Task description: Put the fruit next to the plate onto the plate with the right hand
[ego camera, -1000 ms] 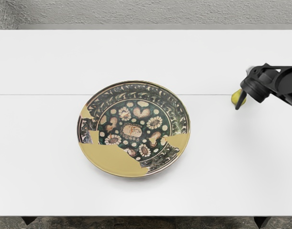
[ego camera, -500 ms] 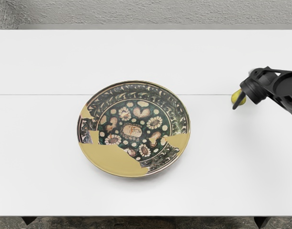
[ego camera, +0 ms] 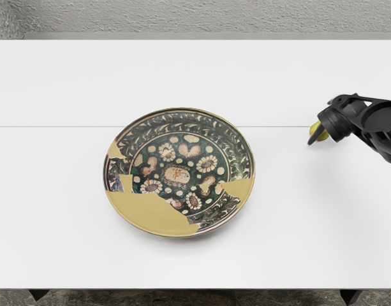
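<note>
**Fingers at the fruit, grasp unconfirmed: the pick-up step**

The fingers of the right hand show as a single dark digit that points down and slightly toward the picture's left. The others are lost in the black mass of the palm. Whether they are spread, curled or already clamped cannot be told from this view.

The small yellow fruit lies directly behind that digit, between it and the palm. Only a sliver of its skin shows on either side of the digit. It appears to rest on the white table, but contact with the hand cannot be confirmed.

The patterned plate, dark green with floral medallions and plain gold patches, lies well apart from the fingers, toward the picture's left and somewhat nearer the camera. Nothing lies on it. The left arm is out of view.

Judged from this layout, the step in hand is the grasp itself, and the carry and the placing remain to be done.

The next move calls for a closure that traps the round fruit between digit and palm without squeezing it out sideways. A clean lift should follow, high enough to pass over the plate's raised rim. The sweep should then carry the fingers across the bare table toward the plate's centre, where the shallow well would keep the fruit from rolling off.
</note>
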{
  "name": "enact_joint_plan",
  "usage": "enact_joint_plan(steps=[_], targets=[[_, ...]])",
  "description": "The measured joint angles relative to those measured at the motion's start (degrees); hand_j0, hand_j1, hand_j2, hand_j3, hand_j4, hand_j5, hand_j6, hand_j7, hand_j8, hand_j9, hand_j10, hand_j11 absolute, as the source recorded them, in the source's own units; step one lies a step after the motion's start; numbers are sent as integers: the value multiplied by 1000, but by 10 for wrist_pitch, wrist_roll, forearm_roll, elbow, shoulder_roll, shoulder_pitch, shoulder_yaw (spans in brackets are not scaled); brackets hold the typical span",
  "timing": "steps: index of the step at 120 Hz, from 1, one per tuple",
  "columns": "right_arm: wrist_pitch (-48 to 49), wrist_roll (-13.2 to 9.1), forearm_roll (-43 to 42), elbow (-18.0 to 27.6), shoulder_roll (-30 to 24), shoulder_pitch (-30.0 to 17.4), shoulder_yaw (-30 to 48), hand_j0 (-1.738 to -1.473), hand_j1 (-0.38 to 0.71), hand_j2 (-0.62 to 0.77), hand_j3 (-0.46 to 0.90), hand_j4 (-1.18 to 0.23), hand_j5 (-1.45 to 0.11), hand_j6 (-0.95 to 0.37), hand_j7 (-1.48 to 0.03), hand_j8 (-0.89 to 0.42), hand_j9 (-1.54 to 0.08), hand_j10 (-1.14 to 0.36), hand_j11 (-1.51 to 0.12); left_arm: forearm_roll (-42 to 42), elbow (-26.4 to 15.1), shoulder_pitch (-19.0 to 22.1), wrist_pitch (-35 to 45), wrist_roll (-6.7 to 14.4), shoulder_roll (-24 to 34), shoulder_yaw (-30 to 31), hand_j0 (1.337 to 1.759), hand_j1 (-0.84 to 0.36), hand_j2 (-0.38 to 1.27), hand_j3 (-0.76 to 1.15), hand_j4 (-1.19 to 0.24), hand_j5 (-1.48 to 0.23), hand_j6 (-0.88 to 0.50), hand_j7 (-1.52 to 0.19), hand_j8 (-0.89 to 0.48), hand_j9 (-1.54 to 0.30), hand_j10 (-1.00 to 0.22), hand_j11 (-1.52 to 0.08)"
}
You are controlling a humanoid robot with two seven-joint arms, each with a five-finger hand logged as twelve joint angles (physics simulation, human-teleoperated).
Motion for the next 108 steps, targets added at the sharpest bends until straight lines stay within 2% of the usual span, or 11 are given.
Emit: enact_joint_plan(steps=[25, 31, 32, 35, 38, 42, 48, 61, 75, 81, 108], targets=[[1, 0, 4, -4, 0, 0, 0, -1658, -61, -45, 0, -250, -324, -251, -323, -250, -324, -249, -324, 0, 0, 0, 0, 0, 0, 0, 1658, 344, 1, 0, -4, -5, -4, -5, -4, -5, -4, -5], [3, 0, 4, -4, -1, 0, 0, -1657, 42, -49, 0, -352, -464, -356, -459, -353, -463, -351, -463, 0, 0, 0, 0, 0, 0, 0, 1658, 344, 1, 0, -4, -5, -4, -5, -4, -5, -4, -5], [3, 0, 4, -3, -1, 0, 1, -1657, 65, -53, 0, -372, -491, -377, -486, -372, -490, -353, -454, 0, 0, 0, 0, 0, 0, 0, 1658, 344, 1, 0, -4, -5, -4, -5, -4, -5, -4, -5], [4, 0, 3, -3, -1, -1, 3, -1657, 135, -58, 0, -437, -556, -434, -561, -438, -554, -256, -627, 0, 0, 0, 0, 0, 0, 0, 1658, 344, 1, 0, -4, -5, -4, -5, -4, -5, -4, -5], [5, 0, 4, -2, -1, -1, 7, -1657, 194, -102, 0, -487, -626, -485, -627, -490, -624, -303, -671, 0, 0, 0, 0, 0, 0, 0, 1658, 344, 1, 0, -4, -5, -4, -5, -4, -5, -4, -5], [7, 0, 1, -2, -1, -3, 12, -1655, 226, -26, 0, -551, -694, -530, -703, -418, -728, -200, -827, 0, 0, 0, 0, 0, 0, 0, 1658, 344, 1, 0, -4, -5, -4, -5, -4, -5, -4, -5], [9, -1, -3, -2, -1, -4, 16, -1653, 260, 28, 1, -628, -787, -496, -797, -388, -828, -150, -911, 0, 0, 0, 0, 0, 0, 0, 1658, 344, 0, 0, -4, -5, -4, -5, -4, -5, -4, -5], [10, -1, -3, -2, -2, -6, 21, -1649, 285, 161, 0, -742, -914, -566, -936, -381, -951, -104, -972, 0, 0, 0, 0, 0, 0, 0, 1658, 344, 0, 0, -4, -5, -4, -5, -4, -5, -4, -5], [16, -2, 2, -1, -7, -5, 32, -1648, 274, 222, -2, -808, -997, -654, -1022, -391, -1029, -446, -1062, 0, 0, 0, 0, 0, 0, 0, 1658, 345, 0, 0, -4, -5, -4, -5, -4, -5, -4, -5], [21, -2, 4, -1, -8, -4, 40, -1647, 244, 174, 0, -822, -1029, -678, -1047, -402, -1055, -512, -1077, 0, 0, 0, 0, 0, 0, 0, 1658, 344, 0, 0, -4, -5, -4, -5, -4, -5, -4, -5], [102, -2, 6, -1, -27, -2, 118, -1647, 281, 262, 0, -842, -1130, -664, -1105, -352, -1120, -466, -1136, 0, 0, 0, 0, 0, 0, 0, 1658, 344, 0, 0, -4, -5, -4, -5, -4, -5, -4, -5]])
